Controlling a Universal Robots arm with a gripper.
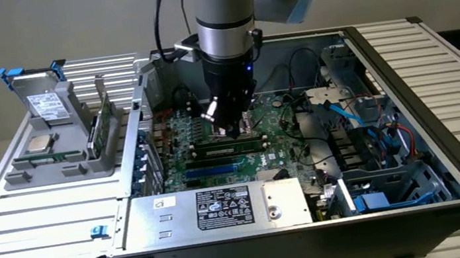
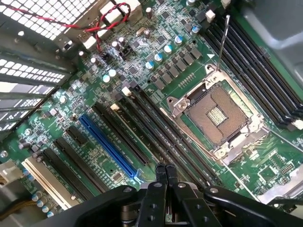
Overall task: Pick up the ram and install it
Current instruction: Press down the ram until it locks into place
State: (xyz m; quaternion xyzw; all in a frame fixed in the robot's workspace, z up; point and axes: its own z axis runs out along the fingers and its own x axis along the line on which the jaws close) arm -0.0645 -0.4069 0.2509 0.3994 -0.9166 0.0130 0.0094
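Gripper (image 1: 228,129) pressed together, holding nothing, tips hovering above ram (image 1: 230,147), which lies in a slot on the motherboard (image 2: 71,118) inside the case (image 1: 402,79); step judged: lining up for the seating press; next move calls for turning the gripper into line above the ram before pressing down.

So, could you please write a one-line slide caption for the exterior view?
Shut gripper hovering above the ram in its motherboard slot inside the open computer case.
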